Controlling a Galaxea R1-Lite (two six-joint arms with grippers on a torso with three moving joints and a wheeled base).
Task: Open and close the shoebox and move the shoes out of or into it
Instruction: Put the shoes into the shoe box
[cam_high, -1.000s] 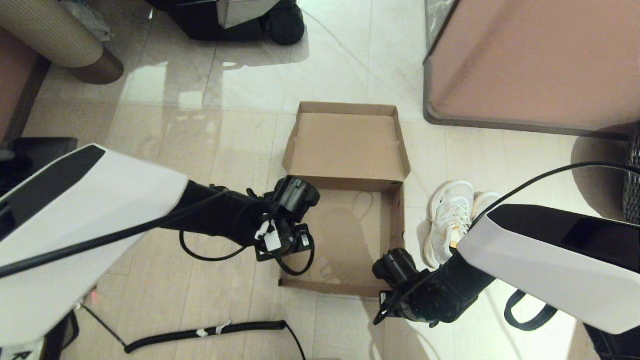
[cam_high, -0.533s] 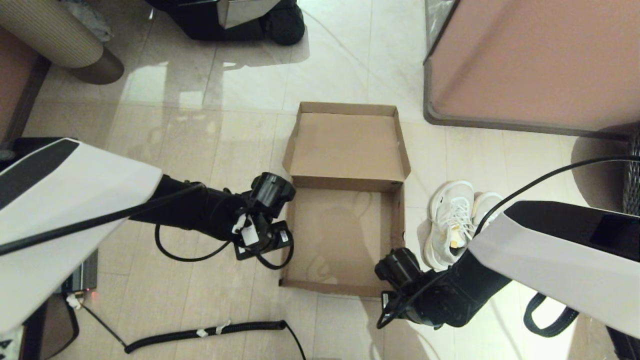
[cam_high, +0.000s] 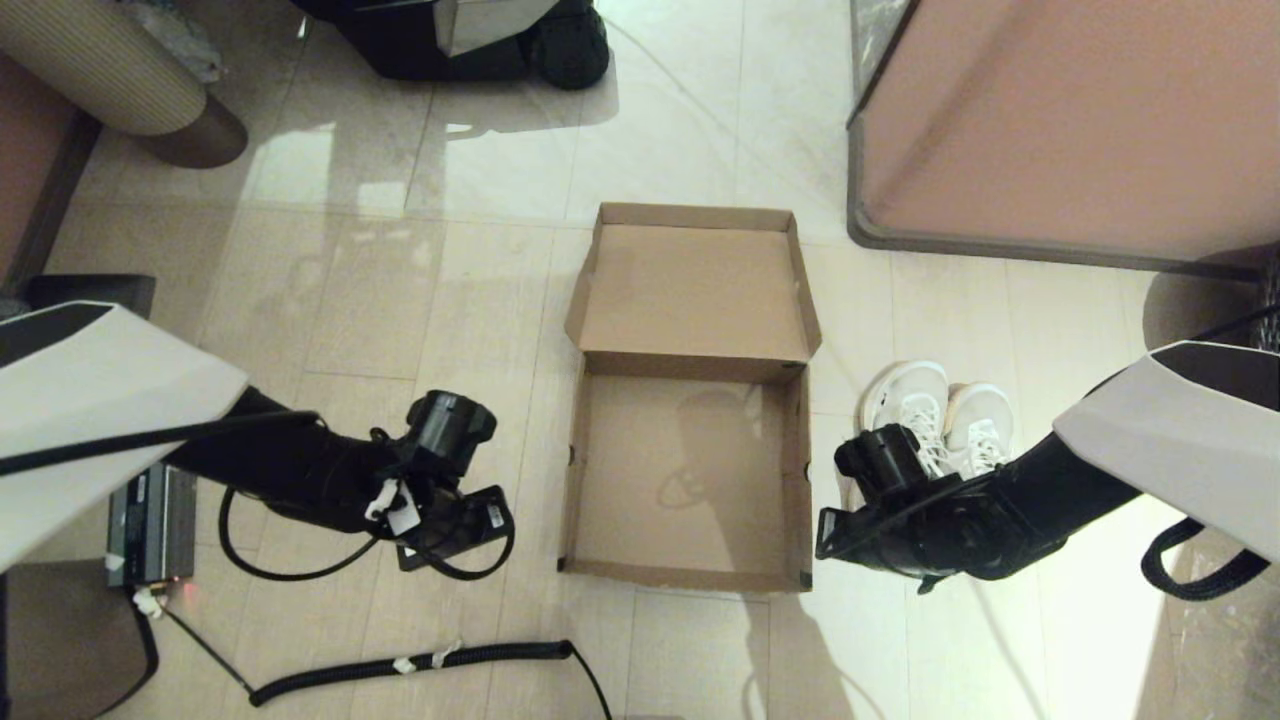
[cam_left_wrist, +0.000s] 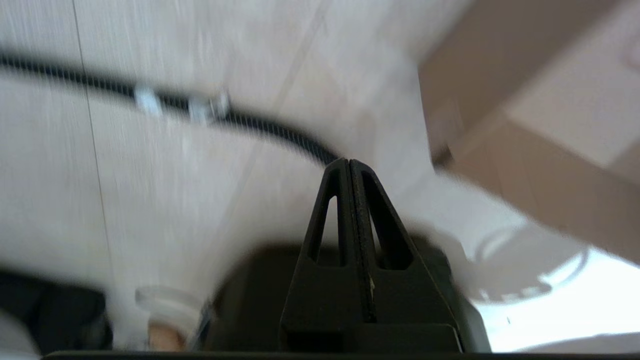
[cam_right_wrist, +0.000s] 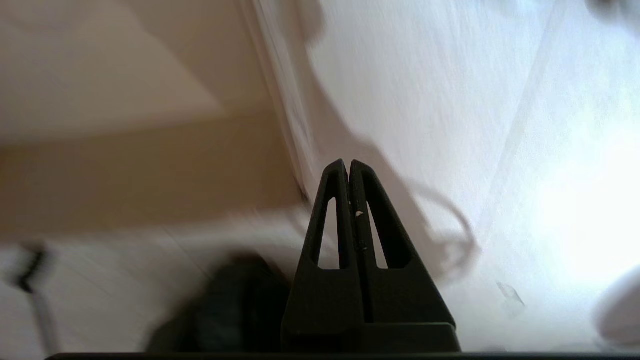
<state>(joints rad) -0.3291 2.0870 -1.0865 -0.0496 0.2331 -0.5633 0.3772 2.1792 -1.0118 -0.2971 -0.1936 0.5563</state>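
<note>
Cardboard shoebox (cam_high: 690, 470) lies open and empty between left gripper (cam_left_wrist: 349, 167) and right gripper (cam_right_wrist: 348, 167), both pinched closed

Brown shoebox (cam_high: 690, 300), white shoes (cam_high: 935, 410)

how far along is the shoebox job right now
Done: the shoebox lies open on the floor, lid folded back, tray empty. In hand: nothing; the left gripper and right gripper are both shut and empty, either side of the box. Left: the shoes sit beside it, not yet inside.
</note>
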